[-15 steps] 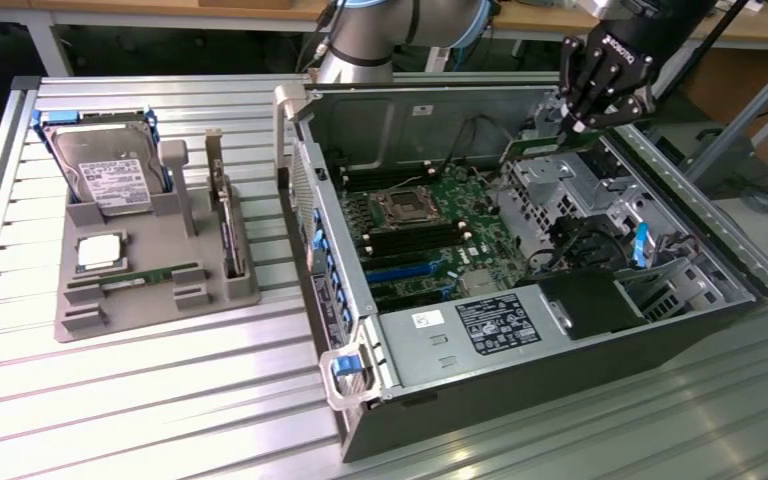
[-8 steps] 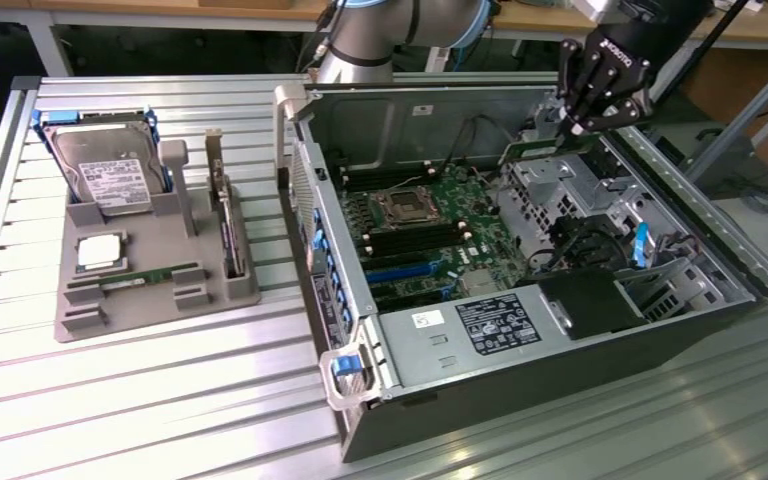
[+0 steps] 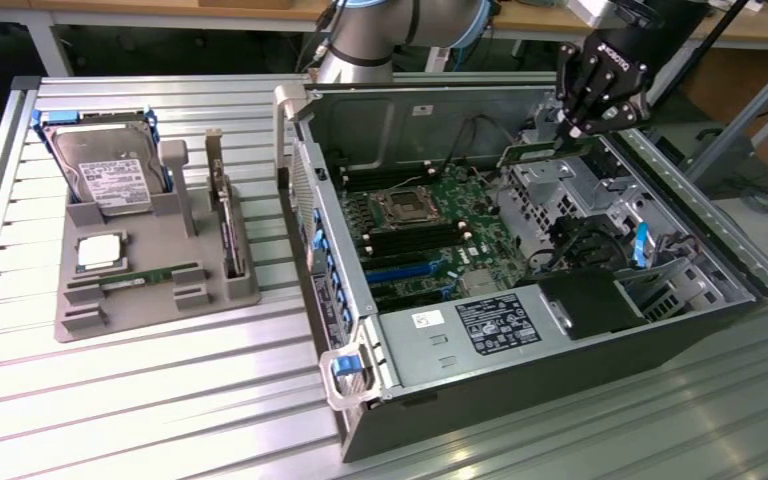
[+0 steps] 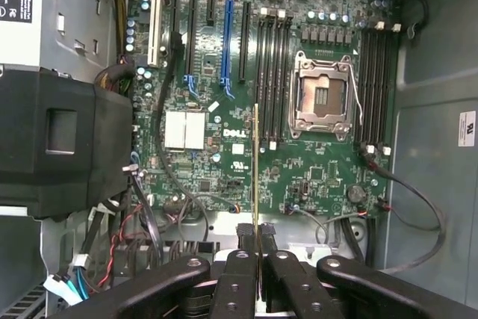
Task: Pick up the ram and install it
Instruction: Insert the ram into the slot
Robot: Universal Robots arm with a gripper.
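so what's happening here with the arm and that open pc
A robot arm's end effector is shut on the ram, a thin green stick seen edge-on in the wrist view, and holds it above the motherboard of the open computer case. In the exterior view the end effector hangs over the far end of the case. The ram is not yet seated in a slot. On the exterior view's left, a grey tray holds a hard drive and a processor chip.
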